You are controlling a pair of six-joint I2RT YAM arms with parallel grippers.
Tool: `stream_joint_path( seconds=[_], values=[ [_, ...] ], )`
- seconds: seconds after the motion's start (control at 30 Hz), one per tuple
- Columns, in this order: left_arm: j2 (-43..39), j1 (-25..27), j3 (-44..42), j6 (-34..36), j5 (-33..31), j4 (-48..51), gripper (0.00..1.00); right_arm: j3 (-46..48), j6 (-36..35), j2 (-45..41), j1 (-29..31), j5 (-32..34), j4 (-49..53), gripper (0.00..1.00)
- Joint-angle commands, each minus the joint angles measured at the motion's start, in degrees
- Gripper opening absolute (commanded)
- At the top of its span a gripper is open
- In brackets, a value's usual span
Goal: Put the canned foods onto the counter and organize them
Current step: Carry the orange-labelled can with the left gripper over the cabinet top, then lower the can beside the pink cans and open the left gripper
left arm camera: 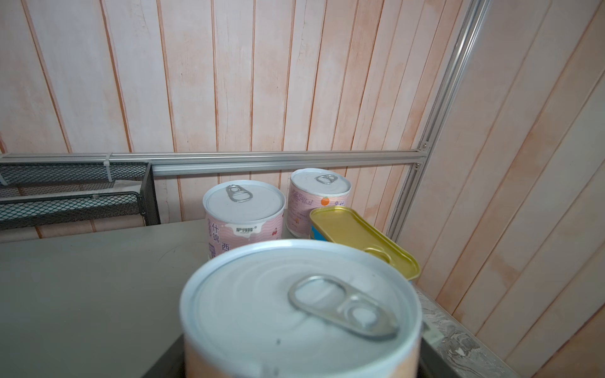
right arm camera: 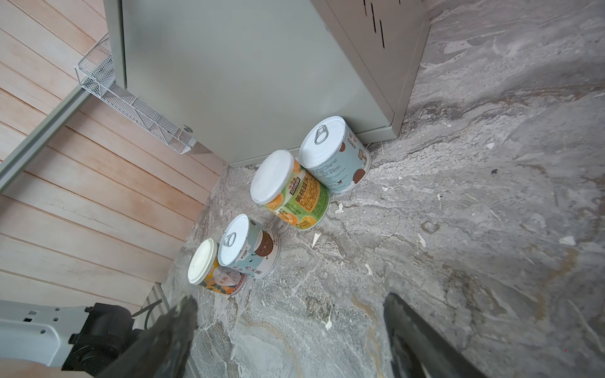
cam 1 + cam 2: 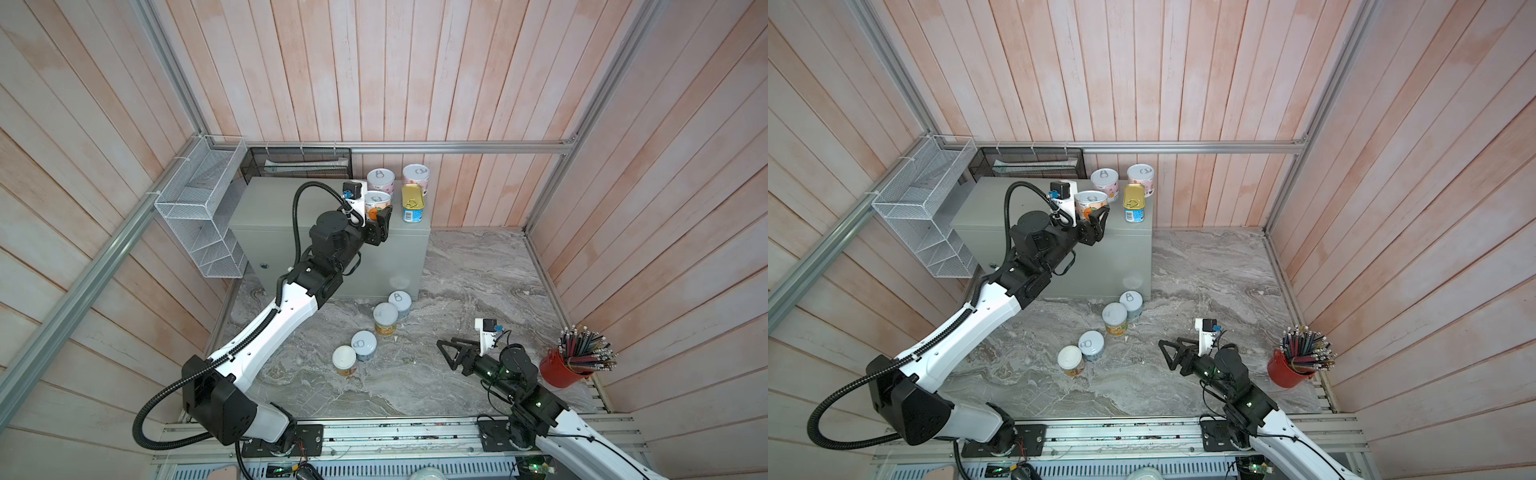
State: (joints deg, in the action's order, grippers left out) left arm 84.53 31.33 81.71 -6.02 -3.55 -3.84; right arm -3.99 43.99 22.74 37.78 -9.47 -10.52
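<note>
Left gripper (image 3: pixel 374 217): jaws held wide around the peach can (image 3: pixel 377 201), one dark finger showing against its lower side. The can sits upright at the front edge of the counter (image 3: pixel 291 208); I cannot tell whether its base is down on the grey top or just above it. Right gripper (image 3: pixel 445 355): jaws spread wide, holding nothing, low over the marble floor (image 3: pixel 478 270) and aimed toward the loose cans. Tally on the counter: two pink cans (image 1: pixel 244 216) (image 1: pixel 319 196) at the back corner, and the gold-topped tin (image 1: pixel 357 237) just in front of them, beside the held can. Tally on the marble: the blue can (image 2: pixel 334 163) against the counter's foot, the green-and-orange can (image 2: pixel 294 196) touching it, then the second blue can (image 2: pixel 252 248) and the orange can (image 2: pixel 209 271), also paired. My reckoning: three placed, one mid-placement, four left, so close to halfway; the group on top is tight but not a clean row. Held can, close up in the left wrist view: pale lid (image 1: pixel 294 311) with concentric rings, pull tab lying flat, no dent visible, peach label with an orange fruit.
</note>
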Motion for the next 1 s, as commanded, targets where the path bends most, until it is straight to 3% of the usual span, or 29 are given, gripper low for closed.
stream_joint_path(
  seconds=[0.0,0.7,0.97],
  values=[
    [1.85,-0.24,3.86,1.27,1.03,-4.6,0.46,0.91,0.27,-0.6,0.1,0.55,-0.01,0.89],
    [10.86,-1.18,9.22,2.42,3.2,-2.42,0.47,1.44,-0.04,-0.33,0.09,1.99,0.89,0.89],
    [11.65,-1.19,8.44,2.41,1.12,-4.32,0.49,0.84,-0.31,0.28,0.06,2.19,1.52,0.89]
  ],
)
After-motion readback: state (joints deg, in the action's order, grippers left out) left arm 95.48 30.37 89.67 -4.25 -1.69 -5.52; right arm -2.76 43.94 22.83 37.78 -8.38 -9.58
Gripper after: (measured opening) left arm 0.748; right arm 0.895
